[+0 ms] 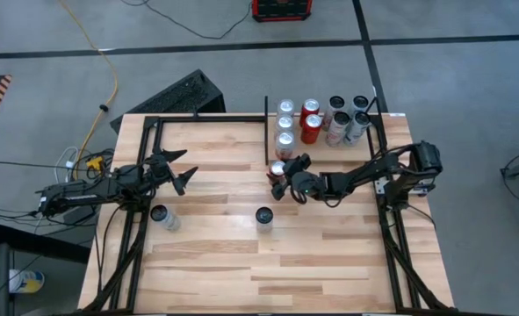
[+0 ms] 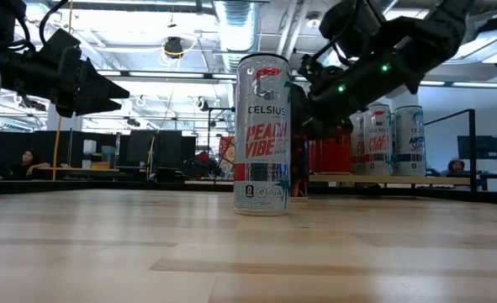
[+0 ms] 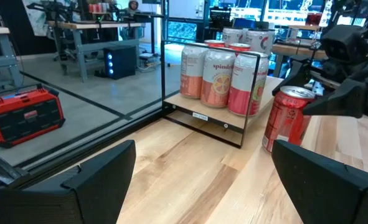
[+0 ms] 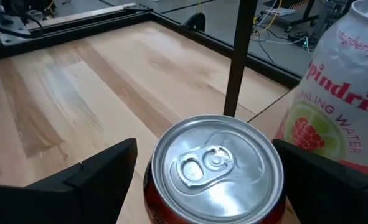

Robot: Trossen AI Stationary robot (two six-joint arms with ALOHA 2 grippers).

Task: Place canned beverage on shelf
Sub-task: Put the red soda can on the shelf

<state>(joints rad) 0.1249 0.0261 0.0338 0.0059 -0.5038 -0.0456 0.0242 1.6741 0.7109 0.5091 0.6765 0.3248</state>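
High view first: at the left edge of the table my left gripper (image 1: 182, 172) hovers with its fingers spread and nothing between them, parked clear of the work. Below it stands a pale aluminium can (image 1: 161, 214), and further right the white Celsius can with pink lettering (image 1: 264, 216), both smooth upright cylinders on the light planked wooden table (image 1: 241, 272), waiting, I judge, for their turn. My right gripper (image 1: 283, 182) sits with its fingers wide on either side of the red can with a bright silver lid (image 4: 216, 168), not visibly pinching it. That can stands just beside the thin black divider bar (image 1: 266, 132), at the edge of the shelf (image 1: 391, 132), where glossy cans (image 1: 325, 121) cluster.
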